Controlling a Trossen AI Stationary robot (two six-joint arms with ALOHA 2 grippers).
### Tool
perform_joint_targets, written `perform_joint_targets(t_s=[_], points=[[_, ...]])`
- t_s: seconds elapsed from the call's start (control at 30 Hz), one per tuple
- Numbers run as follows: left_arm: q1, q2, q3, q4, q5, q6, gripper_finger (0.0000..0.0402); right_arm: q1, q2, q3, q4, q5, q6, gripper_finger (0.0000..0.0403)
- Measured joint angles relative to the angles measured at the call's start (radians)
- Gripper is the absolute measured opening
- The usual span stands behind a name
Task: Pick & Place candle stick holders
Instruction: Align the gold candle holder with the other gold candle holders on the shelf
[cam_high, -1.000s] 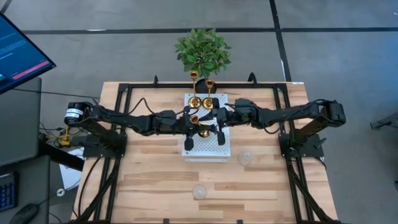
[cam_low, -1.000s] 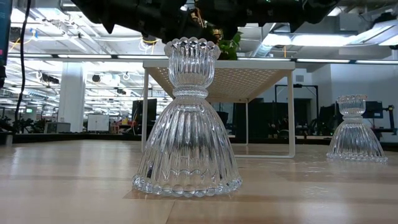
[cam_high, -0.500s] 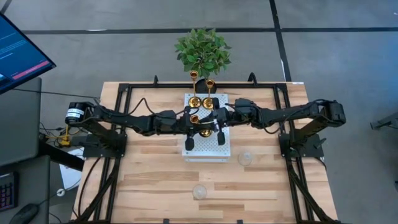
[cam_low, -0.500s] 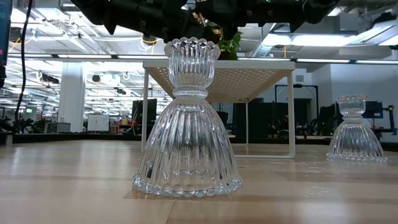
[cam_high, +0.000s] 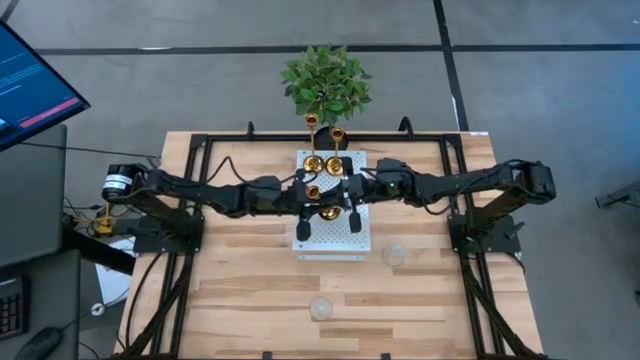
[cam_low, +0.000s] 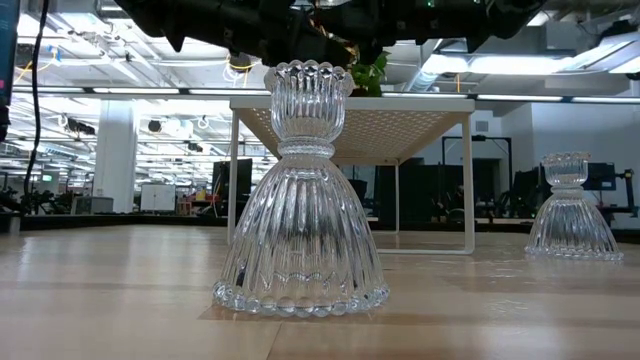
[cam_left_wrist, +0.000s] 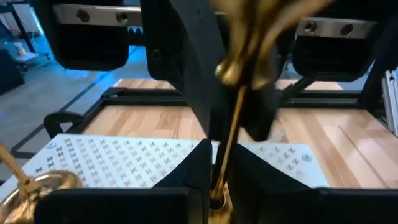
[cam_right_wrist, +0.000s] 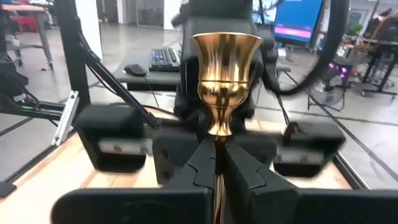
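Observation:
Above the white perforated stand (cam_high: 340, 240), my two grippers meet level from the left and the right at one gold candle stick holder (cam_high: 313, 190). My right gripper (cam_right_wrist: 216, 155) is shut on its thin stem just under the cup (cam_right_wrist: 225, 59). My left gripper (cam_left_wrist: 219, 180) is a little open about the same stem lower down. Two more gold holders (cam_high: 313, 161) (cam_high: 335, 164) stand on their round bases at the stand's far end. Two clear glass holders (cam_high: 395, 254) (cam_high: 320, 307) stand on the wooden table. My left gripper has the low part of the stem (cam_left_wrist: 225, 146) between its two fingers, coming level from the table's left, across the stem. The stem leans a little. Whether the base rests on the stand is hidden by the grippers. My right gripper pinches the stem just below the cup's knob (cam_right_wrist: 216, 132) between its two fingers, coming level from the table's right, across the stem. The cup stands upright above the fingers.
A green potted plant (cam_high: 326, 82) stands behind the stand at the table's far edge. Black frame rails (cam_high: 190, 190) run along both table sides. A monitor (cam_high: 30, 90) and a keyboard lie off the table's left. The near half of the table holds only the glass holders.
My right gripper has shut on the gold holder's stem under the cup. Both arms have kept their places, and the holder has stayed where it was.

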Motion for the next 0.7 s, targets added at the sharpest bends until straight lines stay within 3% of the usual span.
perform_joint_targets(t_s=[0.33,0.5,0.7], points=[[0.000,-0.125,0.000,-0.143,-0.003,0.000,0.0041,-0.017,-0.152,-0.107,-0.019,0.099,-0.033,0.0001],[-0.005,-0.210,-0.002,-0.242,-0.004,-0.003,0.0039,-0.044,-0.293,-0.224,0.003,0.218,-0.033,0.0001],[-0.006,-0.292,-0.060,-0.243,-0.002,-0.002,0.0030,-0.132,-0.400,-0.394,0.171,0.250,0.025,0.0000]])
